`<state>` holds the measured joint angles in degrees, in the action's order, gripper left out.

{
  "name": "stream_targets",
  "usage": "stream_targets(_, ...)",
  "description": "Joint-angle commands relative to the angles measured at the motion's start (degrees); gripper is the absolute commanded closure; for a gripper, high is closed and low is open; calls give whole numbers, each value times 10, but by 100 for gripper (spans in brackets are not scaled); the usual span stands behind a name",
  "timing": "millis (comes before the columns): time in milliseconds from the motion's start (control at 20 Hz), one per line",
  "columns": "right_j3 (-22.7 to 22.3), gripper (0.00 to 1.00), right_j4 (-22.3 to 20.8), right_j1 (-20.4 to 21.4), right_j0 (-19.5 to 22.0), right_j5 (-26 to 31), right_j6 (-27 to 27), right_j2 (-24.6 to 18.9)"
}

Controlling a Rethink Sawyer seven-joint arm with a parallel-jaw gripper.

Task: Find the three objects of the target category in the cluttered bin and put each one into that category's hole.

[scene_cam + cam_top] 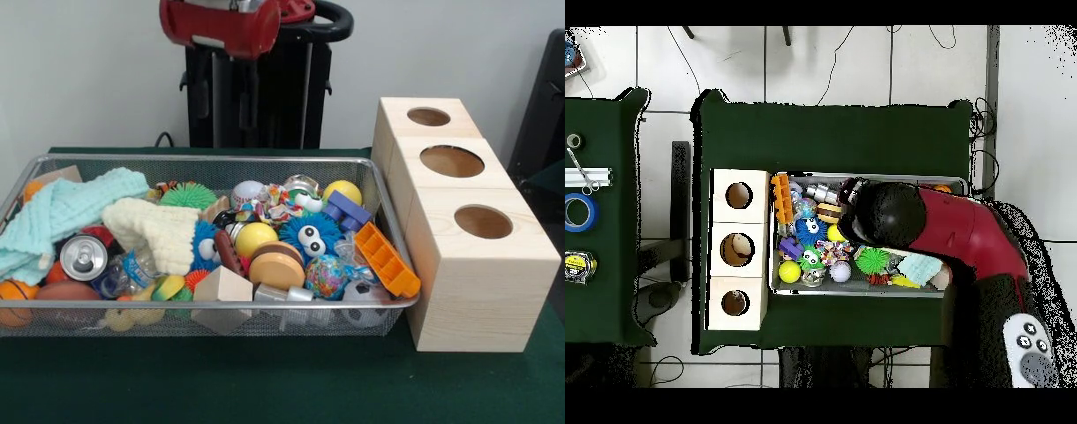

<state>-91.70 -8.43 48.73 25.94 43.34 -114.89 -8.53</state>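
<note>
The bin (221,305) is a silver wire-mesh basket crammed with toys, balls and cloths; it also shows in the overhead view (865,291). The hole (428,117) is the smallest of three, in the pine cube farthest back, at the lower cube in the overhead view (734,302). The red arm (221,22) hangs above the bin's far side at the picture's top. From overhead the arm (955,225) covers the bin's right half. The gripper itself is visible in both views.
In the bin lie a light blue cloth (71,208), a cream knit cloth (154,230), a soda can (84,257), a blue fuzzy toy with eyes (309,234), a yellow ball (256,237) and an orange toy (387,259). Two wider holes (452,161) (483,222) are nearer.
</note>
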Motion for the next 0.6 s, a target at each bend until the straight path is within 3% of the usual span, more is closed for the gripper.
stream_targets(50, 157, 0, -46, -113, -4, 90, 54, -36)
stream_targets(100, 184, 0, -48, -131, -9, 99, 40, -29)
stream_targets(350, 232, 0, -46, -182, -30, 68, -13, -8)
stream_targets(600, 278, 0, -32, -203, -62, 103, -59, 11)
